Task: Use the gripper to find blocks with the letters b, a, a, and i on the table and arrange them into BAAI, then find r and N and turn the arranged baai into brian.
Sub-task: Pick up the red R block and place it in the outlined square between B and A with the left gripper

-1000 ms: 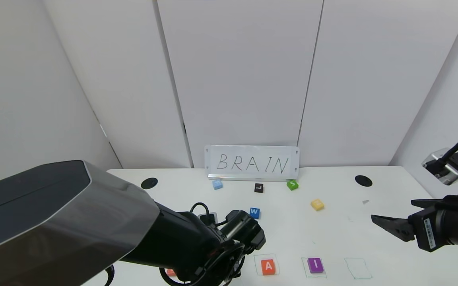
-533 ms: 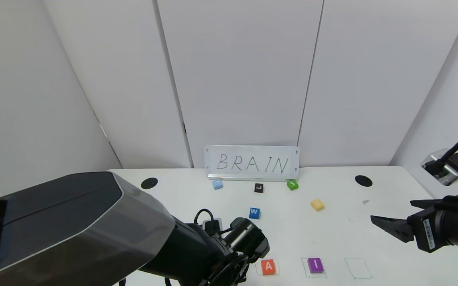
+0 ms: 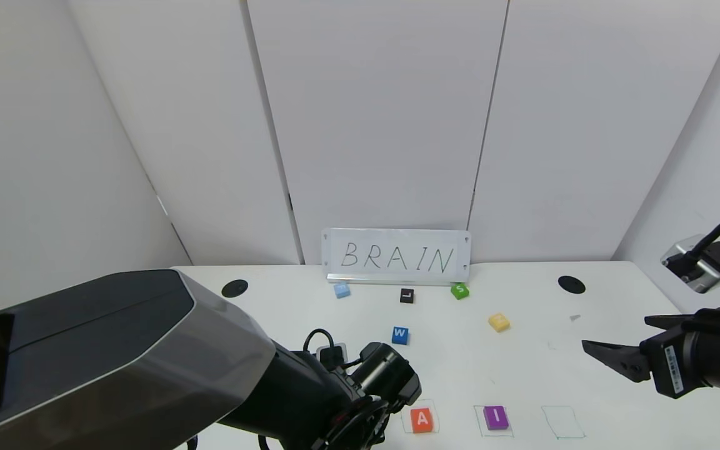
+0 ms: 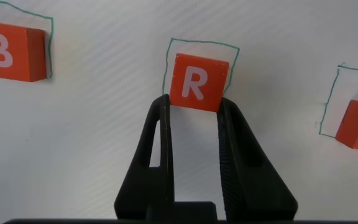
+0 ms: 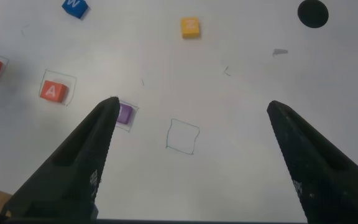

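Only the left wrist view shows the left gripper (image 4: 194, 115) with narrow fingers flanking r (image 4: 196, 83); overhead, its arm hides that block. The right gripper (image 5: 191, 115) hangs wide open near the table's (image 3: 522, 369) right edge.

The large white tabletop (image 3: 522, 369) (two round black holes near its far edge) carries flat square letter blocks: orange-red A (image 3: 422, 419) and purple I (image 3: 495, 417) in green-drawn squares, blue W (image 3: 400, 334), yellow (image 3: 499, 322), black L (image 3: 407, 295), green S (image 3: 459, 290), light blue (image 3: 342, 290).
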Motion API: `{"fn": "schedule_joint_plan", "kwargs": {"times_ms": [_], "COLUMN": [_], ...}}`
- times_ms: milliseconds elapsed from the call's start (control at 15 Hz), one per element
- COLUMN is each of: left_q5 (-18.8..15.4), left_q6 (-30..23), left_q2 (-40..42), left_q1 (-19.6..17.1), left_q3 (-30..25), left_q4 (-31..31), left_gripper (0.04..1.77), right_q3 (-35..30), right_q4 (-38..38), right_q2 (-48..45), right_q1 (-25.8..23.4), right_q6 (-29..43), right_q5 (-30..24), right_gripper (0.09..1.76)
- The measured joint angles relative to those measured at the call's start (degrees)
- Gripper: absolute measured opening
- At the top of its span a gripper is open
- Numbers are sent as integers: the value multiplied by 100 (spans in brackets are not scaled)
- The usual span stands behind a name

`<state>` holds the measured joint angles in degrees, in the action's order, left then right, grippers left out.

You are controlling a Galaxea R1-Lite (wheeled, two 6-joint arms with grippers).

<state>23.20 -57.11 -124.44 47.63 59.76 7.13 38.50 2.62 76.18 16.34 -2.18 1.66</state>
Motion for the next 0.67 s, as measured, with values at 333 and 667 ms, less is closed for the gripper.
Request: {"fn": "schedule_joint_plan", "kwargs": {"times_ms": [333,667], "left_q5": [4,4], "left_q6": [54,54], "left_q2": [-4,7], "left_q1": [7,29], "left_q3": [-6,-9], "left_q4": [6,15], "left_gripper": [48,103], "right_q3": [0,0], "right_q4": [0,-2], "right_q2": [2,2], "right_q1": [0,0], "right_q6": [2,0], "right_q5": [0,0], "right_gripper": [171,171]}}
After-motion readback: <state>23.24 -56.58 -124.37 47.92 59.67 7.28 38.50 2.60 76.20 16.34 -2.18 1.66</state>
